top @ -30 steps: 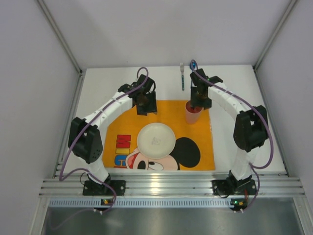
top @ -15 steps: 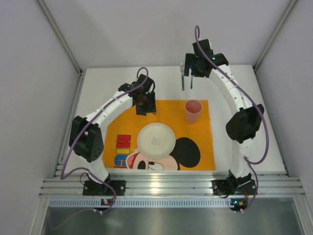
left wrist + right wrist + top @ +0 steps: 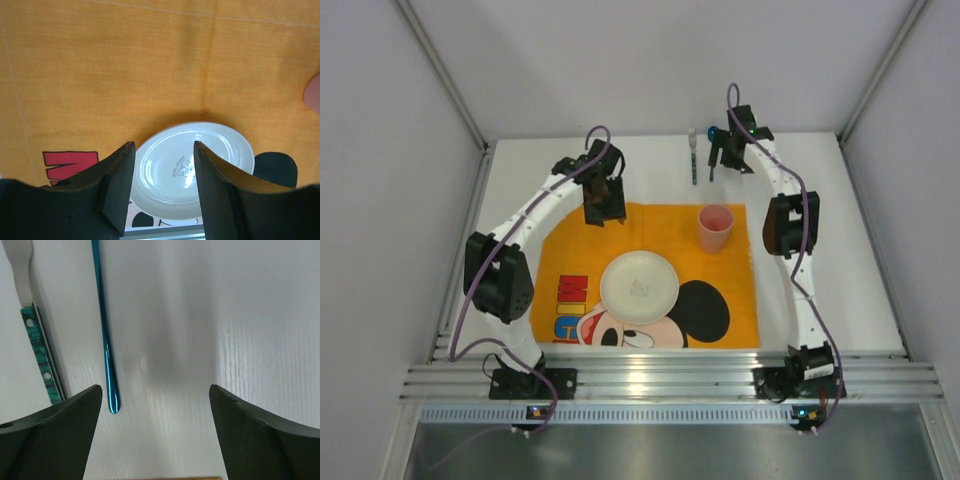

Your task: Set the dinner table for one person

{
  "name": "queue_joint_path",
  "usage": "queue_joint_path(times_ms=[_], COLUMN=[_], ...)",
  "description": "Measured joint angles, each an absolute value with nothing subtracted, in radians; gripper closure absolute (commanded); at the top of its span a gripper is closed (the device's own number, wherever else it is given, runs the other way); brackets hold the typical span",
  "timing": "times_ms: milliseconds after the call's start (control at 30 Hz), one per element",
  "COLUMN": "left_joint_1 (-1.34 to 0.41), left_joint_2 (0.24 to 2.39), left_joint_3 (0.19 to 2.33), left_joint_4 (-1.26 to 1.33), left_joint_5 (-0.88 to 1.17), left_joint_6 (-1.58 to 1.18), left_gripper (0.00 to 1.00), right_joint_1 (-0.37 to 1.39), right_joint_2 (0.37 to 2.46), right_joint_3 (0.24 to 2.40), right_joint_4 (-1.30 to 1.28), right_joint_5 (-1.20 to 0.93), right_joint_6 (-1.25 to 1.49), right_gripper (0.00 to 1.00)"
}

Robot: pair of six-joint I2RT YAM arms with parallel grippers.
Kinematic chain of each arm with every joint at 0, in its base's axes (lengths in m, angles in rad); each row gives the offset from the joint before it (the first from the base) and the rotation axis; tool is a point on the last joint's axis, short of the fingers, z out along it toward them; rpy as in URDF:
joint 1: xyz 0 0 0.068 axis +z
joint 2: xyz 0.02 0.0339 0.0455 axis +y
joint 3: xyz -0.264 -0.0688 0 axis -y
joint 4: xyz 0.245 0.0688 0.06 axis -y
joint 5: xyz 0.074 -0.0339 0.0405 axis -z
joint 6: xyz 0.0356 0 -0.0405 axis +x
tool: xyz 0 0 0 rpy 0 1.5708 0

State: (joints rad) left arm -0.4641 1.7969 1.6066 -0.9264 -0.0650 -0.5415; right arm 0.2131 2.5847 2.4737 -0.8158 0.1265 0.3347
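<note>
Left pincer (image 3: 164, 146): released, empty, hovering over the far edge of the orange mat (image 3: 660, 228) on the white counter (image 3: 830, 210). Plate (image 3: 639, 287): on the mat. Cup (image 3: 715, 228): now standing free near the mat's far right corner. Right pincer (image 3: 155, 390): has left the cup and moved beyond the mat, jaws wide and empty, beside the blue utensil (image 3: 102, 325). Judgement: cup placed; cutlery next.
</note>
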Motion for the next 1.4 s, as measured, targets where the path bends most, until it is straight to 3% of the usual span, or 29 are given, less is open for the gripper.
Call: queue_joint_path(times_ms=[433,633,933,1067,1100,1200,1400], left_joint_1=[-0.327,-0.289,-0.155,-0.120,-0.118,-0.117,-0.116], left_joint_2=[1.900,1.927,1.908,1.895,1.892,1.887,1.887], left_joint_3=[1.717,1.739,1.655,1.630,1.630,1.630,1.630], left_joint_4=[-0.991,-0.997,-0.989,-0.989,-0.988,-0.987,-0.986], left_joint_5=[-0.091,-0.076,-0.041,-0.033,-0.030,-0.020,-0.015], left_joint_6=[-0.522,-0.508,-0.498,-0.496,-0.495,-0.493,-0.491], left_gripper=[0.46,0.47,0.47,0.48,0.48,0.48,0.48], right_joint_1=[0.210,0.244,0.292,0.276,0.266,0.227,0.154], right_joint_2=[2.661,2.681,2.711,2.711,2.711,2.702,2.697], right_joint_3=[2.563,2.569,2.569,2.571,2.573,2.563,2.563], right_joint_4=[-0.721,-0.717,-0.706,-0.735,-0.748,-0.765,-0.772], right_joint_5=[0.104,0.212,0.370,0.353,0.341,0.320,0.278], right_joint_6=[0.359,0.329,0.302,0.368,0.394,0.446,0.508], right_gripper=[0.14,0.17,0.08,0.16,0.27,0.42,0.49])
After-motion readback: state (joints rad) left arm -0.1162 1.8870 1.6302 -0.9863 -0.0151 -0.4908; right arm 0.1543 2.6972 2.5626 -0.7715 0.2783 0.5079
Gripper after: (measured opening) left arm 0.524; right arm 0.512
